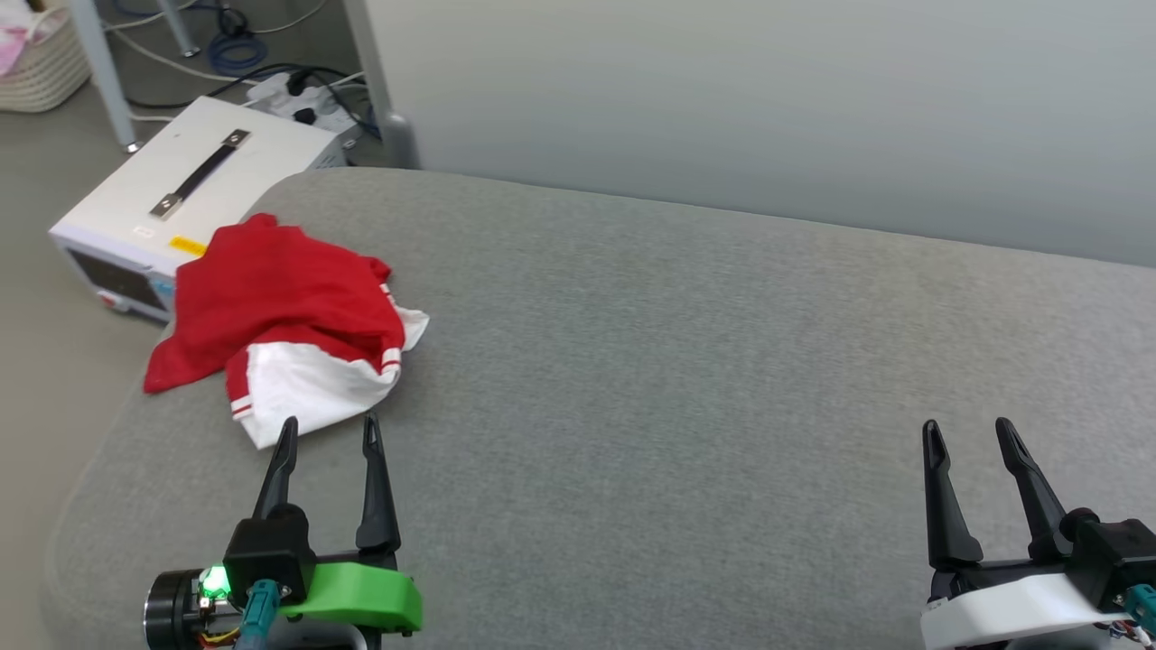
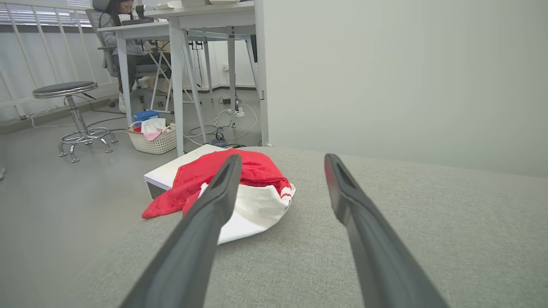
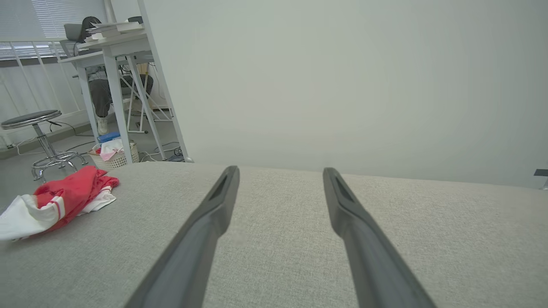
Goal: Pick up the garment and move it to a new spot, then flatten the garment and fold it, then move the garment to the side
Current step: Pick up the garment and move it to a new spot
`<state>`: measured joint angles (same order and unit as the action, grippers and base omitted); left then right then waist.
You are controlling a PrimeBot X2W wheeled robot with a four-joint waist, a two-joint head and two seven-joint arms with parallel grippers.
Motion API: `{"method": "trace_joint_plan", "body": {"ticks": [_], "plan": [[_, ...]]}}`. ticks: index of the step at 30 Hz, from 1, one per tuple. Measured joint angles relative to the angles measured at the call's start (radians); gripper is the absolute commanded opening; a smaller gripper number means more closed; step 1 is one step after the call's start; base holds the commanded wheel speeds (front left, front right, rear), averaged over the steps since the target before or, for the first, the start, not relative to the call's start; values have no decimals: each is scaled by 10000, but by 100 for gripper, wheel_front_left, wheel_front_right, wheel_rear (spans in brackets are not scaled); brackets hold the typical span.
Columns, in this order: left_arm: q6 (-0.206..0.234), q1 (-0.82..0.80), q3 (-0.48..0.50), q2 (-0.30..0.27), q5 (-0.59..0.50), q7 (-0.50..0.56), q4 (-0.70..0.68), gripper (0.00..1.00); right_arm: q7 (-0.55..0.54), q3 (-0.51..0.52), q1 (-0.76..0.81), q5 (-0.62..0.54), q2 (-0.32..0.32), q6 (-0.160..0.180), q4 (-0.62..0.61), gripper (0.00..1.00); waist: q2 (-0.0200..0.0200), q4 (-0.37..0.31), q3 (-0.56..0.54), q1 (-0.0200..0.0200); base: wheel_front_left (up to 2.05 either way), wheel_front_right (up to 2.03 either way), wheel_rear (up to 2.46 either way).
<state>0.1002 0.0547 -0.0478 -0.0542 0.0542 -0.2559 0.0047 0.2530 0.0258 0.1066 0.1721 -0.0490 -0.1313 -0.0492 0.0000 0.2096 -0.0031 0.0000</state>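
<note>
The garment (image 1: 280, 320) lies crumpled at the far left of the grey padded surface (image 1: 686, 361), red with a white sleeve and striped trim; part of it hangs over the left edge. The left wrist view shows the garment (image 2: 257, 188) just ahead, and the right wrist view shows the garment (image 3: 60, 201) at the left. My left gripper (image 1: 330, 433) stands open just short of the white sleeve, with nothing between its fingers. My right gripper (image 1: 971, 433) is open over bare fabric at the lower right.
A white box (image 1: 181, 199) with a black handle stands on the floor beside the surface's left edge. Cables and a power strip (image 1: 298, 99) lie behind it. A wicker basket (image 2: 154, 139), a stool (image 2: 70, 111) and a desk with a seated person (image 2: 122, 25) are beyond. A pale wall (image 1: 768, 99) backs the surface.
</note>
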Motion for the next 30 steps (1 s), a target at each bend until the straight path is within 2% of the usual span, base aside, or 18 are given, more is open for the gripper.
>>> {"method": "trace_joint_plan", "body": {"ticks": [5,6,18,25,30], "plan": [[-10,-54,123,4,6,0,27,100,10,-13,-7,4,0,0,-4,100,0,670,51,0,0,0,0],[-40,-72,194,6,63,0,35,100,13,-38,-12,10,2,0,-2,100,0,1084,80,0,0,0,0],[-82,-110,412,4,456,0,90,100,27,-104,-62,13,4,0,-10,100,0,2724,224,0,0,0,0],[-77,-111,520,4,616,0,127,100,29,-134,-74,-15,6,0,-12,100,0,3480,339,0,0,0,0],[-73,-111,579,4,621,0,140,100,29,-136,-127,-17,6,0,-12,100,0,3770,432,0,0,0,0]]}}
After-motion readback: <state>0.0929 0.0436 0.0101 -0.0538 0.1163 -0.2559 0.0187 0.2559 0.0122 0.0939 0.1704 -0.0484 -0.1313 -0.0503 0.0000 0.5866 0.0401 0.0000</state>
